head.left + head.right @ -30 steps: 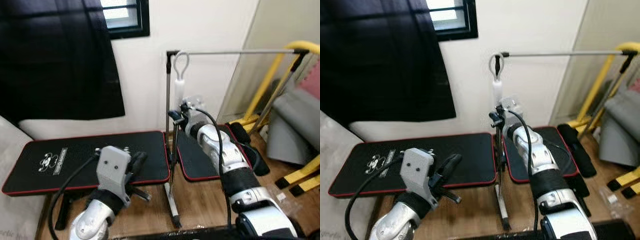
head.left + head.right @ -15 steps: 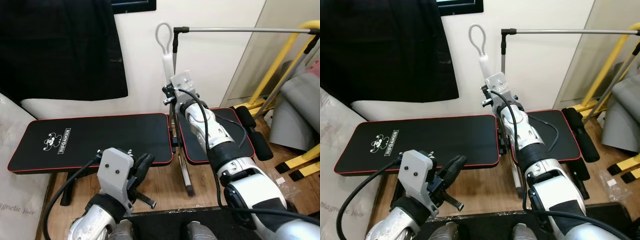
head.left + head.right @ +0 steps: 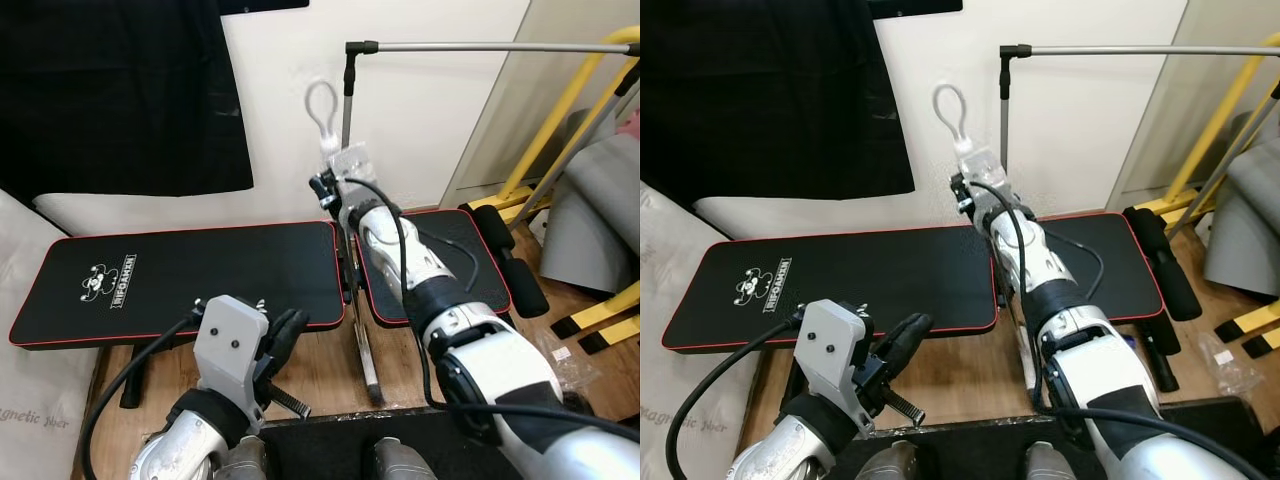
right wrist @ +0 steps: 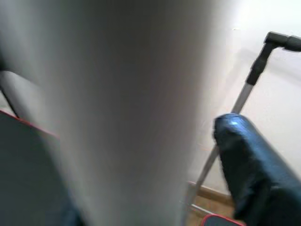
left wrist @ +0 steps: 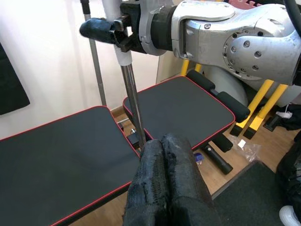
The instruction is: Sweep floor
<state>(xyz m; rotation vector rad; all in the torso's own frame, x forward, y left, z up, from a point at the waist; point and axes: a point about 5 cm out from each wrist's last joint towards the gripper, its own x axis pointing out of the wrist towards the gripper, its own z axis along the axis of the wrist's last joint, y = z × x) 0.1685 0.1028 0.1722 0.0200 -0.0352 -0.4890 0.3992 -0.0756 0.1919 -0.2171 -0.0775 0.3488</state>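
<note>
- Left eye view takes in a long black workout bench point(image 3: 180, 285) with red piping standing along the white wall, and a second black padded bench point(image 3: 430, 270) to its right; both rest on a wooden floor point(image 3: 320, 370).
- Behind them a black curtain point(image 3: 110, 90) hangs on the wall, and a chrome rail point(image 3: 480, 46) on a thin upright post runs toward yellow frame tubes point(image 3: 545, 110) at the right.
- The right arm reaches forward over the gap between the two benches, and the right gripper point(image 3: 333, 185) is clenched on the broom handle point(image 5: 133, 106), on its white grip below the hanging loop point(image 3: 321, 105).
- The handle runs down through the gap toward the floor, its lower end point(image 3: 367, 360) near the robot's feet; the bristle head cannot be made out.
- The left gripper point(image 5: 164, 183) hangs low in front of the long bench, its fingers pressed together on nothing.
- Risks, as a judgement: the shaft stands just beside the rail's post and between the bench edges, so a swing or lift could knock it against the post or wedge it against the pads.
- A one-gripper hold set high on the shaft may let the broom twist or slip as it is pulled clear.
</note>
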